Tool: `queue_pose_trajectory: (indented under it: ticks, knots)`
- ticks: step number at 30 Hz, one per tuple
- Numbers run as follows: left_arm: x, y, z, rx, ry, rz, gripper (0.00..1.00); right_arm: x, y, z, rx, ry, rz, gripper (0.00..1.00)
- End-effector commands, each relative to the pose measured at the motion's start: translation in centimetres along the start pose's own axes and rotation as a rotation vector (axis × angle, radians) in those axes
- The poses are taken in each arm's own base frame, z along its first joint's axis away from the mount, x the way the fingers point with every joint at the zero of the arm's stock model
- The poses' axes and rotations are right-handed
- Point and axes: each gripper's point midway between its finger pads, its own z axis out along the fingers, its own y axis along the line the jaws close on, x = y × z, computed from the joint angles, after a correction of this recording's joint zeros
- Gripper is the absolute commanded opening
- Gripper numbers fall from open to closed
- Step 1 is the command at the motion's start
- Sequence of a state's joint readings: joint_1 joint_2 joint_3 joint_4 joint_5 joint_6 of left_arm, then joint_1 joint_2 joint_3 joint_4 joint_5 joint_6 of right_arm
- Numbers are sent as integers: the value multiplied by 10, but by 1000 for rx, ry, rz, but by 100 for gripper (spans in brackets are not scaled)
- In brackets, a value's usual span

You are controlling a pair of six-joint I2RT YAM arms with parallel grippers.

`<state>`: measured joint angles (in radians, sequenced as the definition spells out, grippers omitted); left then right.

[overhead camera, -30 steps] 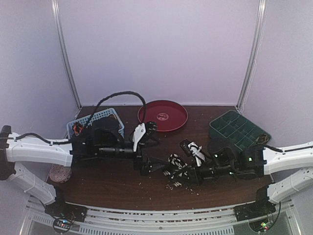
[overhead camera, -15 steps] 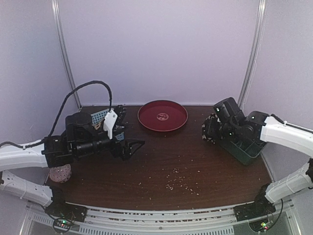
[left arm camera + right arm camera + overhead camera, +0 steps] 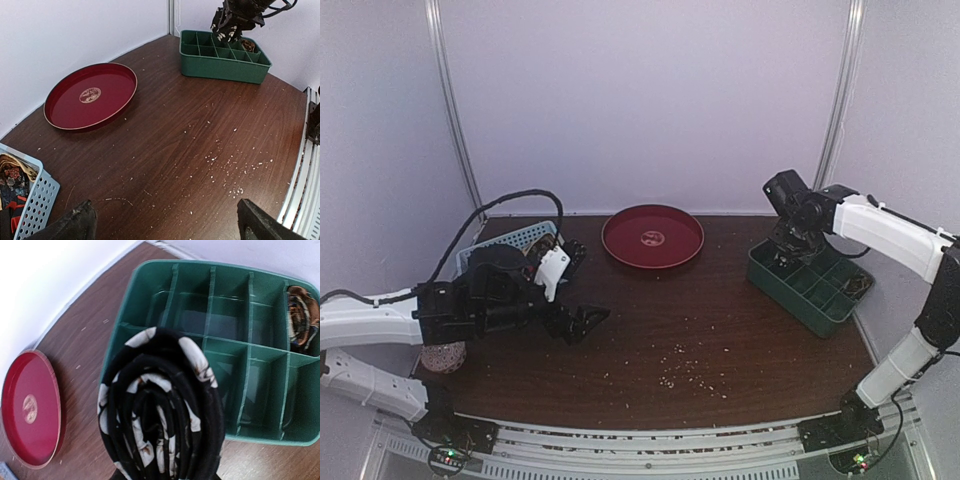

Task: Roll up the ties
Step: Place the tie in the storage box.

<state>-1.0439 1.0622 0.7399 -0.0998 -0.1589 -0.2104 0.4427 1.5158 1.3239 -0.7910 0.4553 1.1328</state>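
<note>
Well, starting far to the left of the green divided organizer, the blue perforated basket holds the loose ties, a heap of dark and orange-red patterned cloth not yet rolled. Closer to the organizer, though well apart from it, my left gripper hangs over the bare wood with its fingers spread wide and nothing in them. The round red tray, just left of the organizer's back end, carries no tie. Pale crumbs lie scattered left of the organizer's near end. Above the organizer's left-hand compartments, my right gripper is clenched around the rolled black tie with pale blotches, its coil facing the wrist camera. I judge it light, soft and rather slick, so the coil would likely spring loose unless pinched across its flat sides, squeezing all the layers together. One compartment at the organizer's far right corner already holds a rolled brown-orange tie. The other cells that I can see look vacant.
</note>
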Motion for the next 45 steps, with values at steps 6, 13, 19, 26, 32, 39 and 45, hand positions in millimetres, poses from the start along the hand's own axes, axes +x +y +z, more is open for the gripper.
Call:
queue_pose_trajectory:
  ticks: [6, 13, 19, 26, 32, 39, 45]
  knots:
    - [6, -1, 3, 7, 4, -16, 98, -31, -52, 34, 201, -15, 120, 24]
    - [12, 1, 4, -2, 24, -26, 98, -40, -77, 52, 263, 2, 163, 23]
    - [8, 3, 0, -12, 11, -28, 98, -45, -87, 60, 299, -9, 117, 24]
    - [12, 5, 1, -24, 28, -34, 98, -71, -96, 81, 359, -126, 68, 24]
    - [14, 3, 2, -13, 42, -34, 98, -84, -106, 94, 359, -123, 130, 22]
    - [14, 5, 2, -27, 38, -34, 98, -86, -119, 112, 354, -56, 175, 22]
    - [18, 2, 6, -12, 62, -31, 98, -82, -133, 134, 369, -5, 171, 22]
